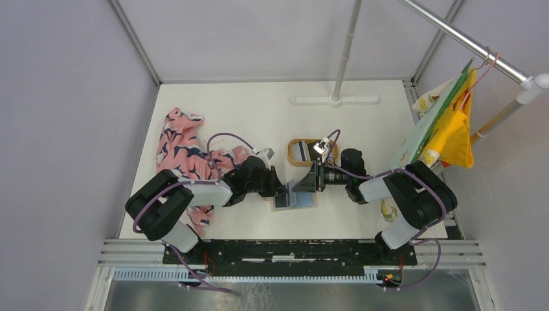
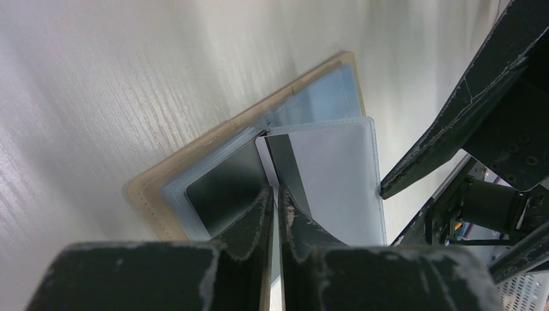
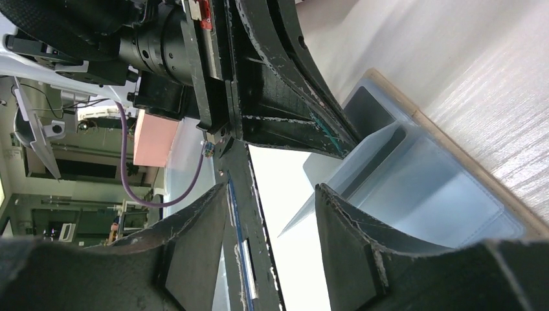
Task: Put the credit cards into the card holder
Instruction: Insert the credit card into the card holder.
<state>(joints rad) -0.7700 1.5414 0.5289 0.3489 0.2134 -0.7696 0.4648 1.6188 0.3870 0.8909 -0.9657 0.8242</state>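
Left gripper (image 2: 275,206) is clamped on a credit card (image 2: 285,172), whose edge is at a sleeve mouth of the open card holder (image 2: 324,97). Right gripper (image 3: 272,191) has its jaws apart, straddling a raised clear sleeve (image 3: 375,149). Little clearance between the arms.

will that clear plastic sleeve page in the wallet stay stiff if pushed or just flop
Probably flops: the clear plastic sleeve page is thin and bows up off the tan folding wallet. Likely slick, given its sheen, so the open right end effector might slip on it.
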